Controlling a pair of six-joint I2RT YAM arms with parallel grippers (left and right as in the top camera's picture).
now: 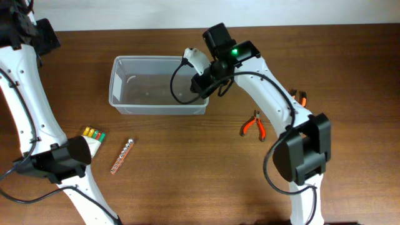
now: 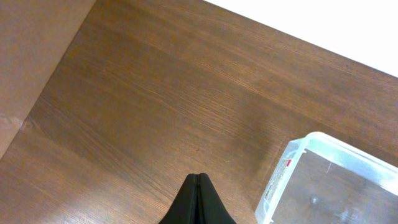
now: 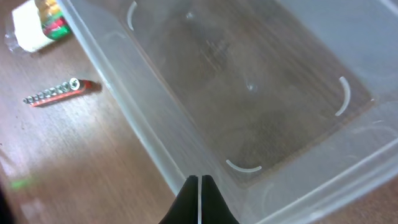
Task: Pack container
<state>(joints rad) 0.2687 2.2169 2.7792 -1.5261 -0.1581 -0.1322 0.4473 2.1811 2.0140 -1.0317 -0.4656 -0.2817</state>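
The container [image 1: 159, 60] is a clear plastic tub at the back centre of the table, with nothing inside it. My right gripper [image 1: 201, 89] is at the tub's right front corner. In the right wrist view the fingers [image 3: 199, 178] are closed over the container's front wall [image 3: 143, 124], and a thin pale sliver of wall shows between them. My left gripper [image 2: 198, 177] is shut and holds nothing. It hovers over bare wood, left of the container's corner [image 2: 298, 155].
Orange-handled pliers [image 1: 253, 125] lie right of the tub, and another orange-handled tool [image 1: 302, 97] lies behind the right arm. A red strip of bits [image 1: 122, 156] [image 3: 59, 92] and a small pack of coloured pieces [image 1: 94, 134] [image 3: 40, 25] lie at the front left.
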